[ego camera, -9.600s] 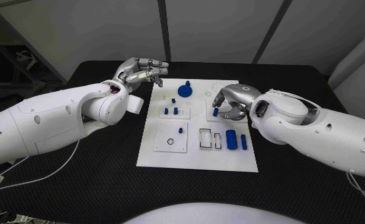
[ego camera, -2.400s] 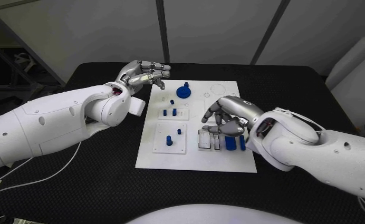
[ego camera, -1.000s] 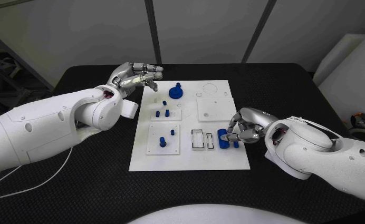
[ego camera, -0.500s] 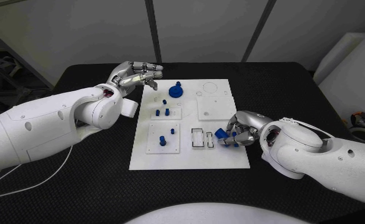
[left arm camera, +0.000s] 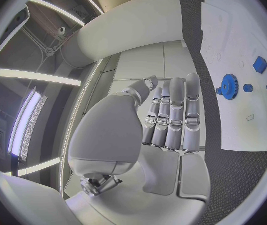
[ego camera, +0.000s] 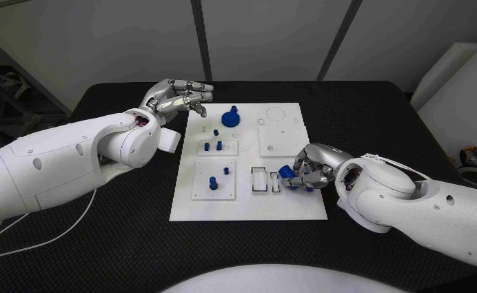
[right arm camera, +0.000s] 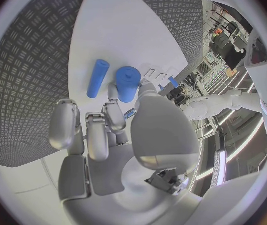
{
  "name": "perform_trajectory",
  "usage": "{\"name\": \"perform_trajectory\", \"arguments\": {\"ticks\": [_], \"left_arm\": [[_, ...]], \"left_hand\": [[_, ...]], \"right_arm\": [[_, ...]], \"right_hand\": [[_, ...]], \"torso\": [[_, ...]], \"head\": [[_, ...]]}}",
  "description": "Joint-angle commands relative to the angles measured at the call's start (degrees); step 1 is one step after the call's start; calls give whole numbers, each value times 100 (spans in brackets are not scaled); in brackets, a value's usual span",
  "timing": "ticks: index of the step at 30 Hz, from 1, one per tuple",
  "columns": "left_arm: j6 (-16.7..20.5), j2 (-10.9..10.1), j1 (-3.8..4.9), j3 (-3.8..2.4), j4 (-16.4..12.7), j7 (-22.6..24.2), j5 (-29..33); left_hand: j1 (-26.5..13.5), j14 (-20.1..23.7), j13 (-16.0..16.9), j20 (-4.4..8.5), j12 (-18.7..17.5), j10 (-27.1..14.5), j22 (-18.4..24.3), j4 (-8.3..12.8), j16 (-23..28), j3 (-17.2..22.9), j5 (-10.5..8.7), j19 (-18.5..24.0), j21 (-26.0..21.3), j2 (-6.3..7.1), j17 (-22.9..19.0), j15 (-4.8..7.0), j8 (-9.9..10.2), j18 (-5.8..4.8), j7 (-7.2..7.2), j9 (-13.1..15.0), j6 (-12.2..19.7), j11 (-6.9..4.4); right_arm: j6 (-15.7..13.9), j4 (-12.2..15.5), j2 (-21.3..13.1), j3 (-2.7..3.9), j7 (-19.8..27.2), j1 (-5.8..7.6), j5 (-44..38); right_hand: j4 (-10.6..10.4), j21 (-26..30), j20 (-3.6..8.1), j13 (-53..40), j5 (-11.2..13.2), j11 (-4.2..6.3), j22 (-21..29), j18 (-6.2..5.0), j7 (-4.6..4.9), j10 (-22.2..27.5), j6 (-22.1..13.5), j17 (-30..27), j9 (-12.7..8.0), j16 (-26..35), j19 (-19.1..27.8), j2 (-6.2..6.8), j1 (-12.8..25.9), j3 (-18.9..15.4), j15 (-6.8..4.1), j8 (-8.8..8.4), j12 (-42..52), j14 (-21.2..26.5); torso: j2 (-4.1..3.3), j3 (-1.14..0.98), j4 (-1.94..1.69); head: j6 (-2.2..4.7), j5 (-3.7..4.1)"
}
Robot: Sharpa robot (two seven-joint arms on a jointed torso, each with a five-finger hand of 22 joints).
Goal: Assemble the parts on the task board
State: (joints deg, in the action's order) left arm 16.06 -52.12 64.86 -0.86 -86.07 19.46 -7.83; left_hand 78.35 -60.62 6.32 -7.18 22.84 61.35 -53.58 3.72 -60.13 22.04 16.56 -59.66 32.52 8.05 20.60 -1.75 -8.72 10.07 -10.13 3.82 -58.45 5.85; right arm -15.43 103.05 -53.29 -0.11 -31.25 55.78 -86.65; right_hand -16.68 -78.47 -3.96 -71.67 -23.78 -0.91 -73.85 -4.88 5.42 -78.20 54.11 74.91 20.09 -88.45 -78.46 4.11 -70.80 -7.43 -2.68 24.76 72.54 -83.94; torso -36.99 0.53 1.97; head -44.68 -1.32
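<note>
The white task board (ego camera: 243, 200) lies in the middle of the black table. My right hand (ego camera: 312, 167) is at the board's right edge, its fingers (right arm camera: 113, 105) closed round a thick blue cylinder (ego camera: 286, 171) (right arm camera: 128, 83), which is tilted up off the board. A thin blue rod (right arm camera: 98, 78) lies flat on the board beside it. My left hand (ego camera: 180, 99) hovers over the board's far left corner and holds nothing, its fingers (left arm camera: 174, 116) side by side. A blue gear (ego camera: 231, 118) (left arm camera: 228, 86) stands at the far end of the board.
Small blue pegs (ego camera: 211, 147) stand in the left middle plate, and another peg (ego camera: 211, 183) stands in the near left plate. Two narrow rectangular slots (ego camera: 265, 180) sit just left of my right hand. Black table (ego camera: 119, 238) surrounds the board.
My right hand has closed on the thick blue cylinder and tipped it up from where it lay flat. The left hand has stayed where it was.
</note>
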Motion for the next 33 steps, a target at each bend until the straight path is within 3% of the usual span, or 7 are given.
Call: {"name": "perform_trajectory", "arguments": {"ticks": [1, 9, 13, 18, 22, 33], "left_arm": [[-70, -2, 6, -3, -14, 23, 6], [-70, -3, -2, -3, -9, 22, 6], [-71, 4, -7, -3, -3, 23, 6], [-72, 9, -11, -3, -1, 23, 6], [-73, 8, -13, -3, 1, 22, 6], [-79, 20, -15, -3, -2, 20, 6]], "left_hand": [[-17, 44, 8, -9, 33, -47, 6, -8, 17, -29, -11, 28, -25, -47, -9, 8, 11, 30, 9, 3, 26, 2], [-17, 44, 8, -9, 33, -47, 6, -8, 17, -29, -11, 28, -25, -47, -9, 8, 11, 30, 9, 3, 26, 2], [-17, 44, 8, -9, 33, -47, 6, -8, 17, -29, -11, 28, -25, -47, -9, 8, 11, 30, 9, 3, 26, 2], [-25, 47, 10, -11, 43, -57, 8, -14, 15, -38, -9, 30, -32, -51, -12, 8, 9, 31, 9, 3, 29, 3], [-25, 47, 10, -11, 43, -57, 8, -14, 15, -38, -9, 30, -32, -51, -12, 8, 9, 31, 9, 3, 29, 3], [-25, 47, 10, -11, 43, -57, 8, -14, 15, -38, -9, 30, -32, -51, -12, 8, 9, 31, 9, 3, 29, 3]], "right_arm": [[-220, 18, -8, -34, -97, -38, 83], [-755, 270, -149, -30, -103, -41, 239], [-983, 454, -210, -25, -76, -37, 326], [-1103, 593, -185, -20, -40, -33, 377], [-1045, 618, -91, -18, -18, -31, 471], [-450, 388, 374, -15, -16, -29, 702]], "right_hand": [[7, -16, 19, -46, -111, 17, -21, 100, -43, -42, 47, 1204, 48, -26, -58, -120, -58, -17, -14, 60, 53, -542], [9, -40, 59, -102, -432, 60, -56, 107, -87, -85, 85, 1244, 143, -43, -84, -220, -188, -35, -53, 139, 74, -550], [0, -51, 63, -115, -475, 65, -72, 111, -93, -96, 97, 1259, 158, -50, -94, -238, -175, -49, -57, 152, 80, -553], [-4, -62, 66, -134, -488, 69, -87, 115, -99, -112, 110, 1272, 169, -56, -105, -253, -159, -59, -60, 162, 96, -556], [-3, -65, 68, -140, -495, 73, -91, 116, -104, -118, 120, 1280, 177, -59, -108, -260, -150, -67, -63, 170, 100, -558], [-12, -39, 84, -104, -286, 87, -63, 108, -122, -105, 136, 1241, 251, -42, -85, -301, 111, -247, -77, 209, 26, -549]], "torso": [[3, -4, 12], [10, -4, 8], [14, 5, -3], [3, 2, 0], [1, 3, 1], [-5, 4, -6]], "head": [[5, -3], [10, 6], [26, 9], [36, -9], [33, -19], [35, -31]]}}
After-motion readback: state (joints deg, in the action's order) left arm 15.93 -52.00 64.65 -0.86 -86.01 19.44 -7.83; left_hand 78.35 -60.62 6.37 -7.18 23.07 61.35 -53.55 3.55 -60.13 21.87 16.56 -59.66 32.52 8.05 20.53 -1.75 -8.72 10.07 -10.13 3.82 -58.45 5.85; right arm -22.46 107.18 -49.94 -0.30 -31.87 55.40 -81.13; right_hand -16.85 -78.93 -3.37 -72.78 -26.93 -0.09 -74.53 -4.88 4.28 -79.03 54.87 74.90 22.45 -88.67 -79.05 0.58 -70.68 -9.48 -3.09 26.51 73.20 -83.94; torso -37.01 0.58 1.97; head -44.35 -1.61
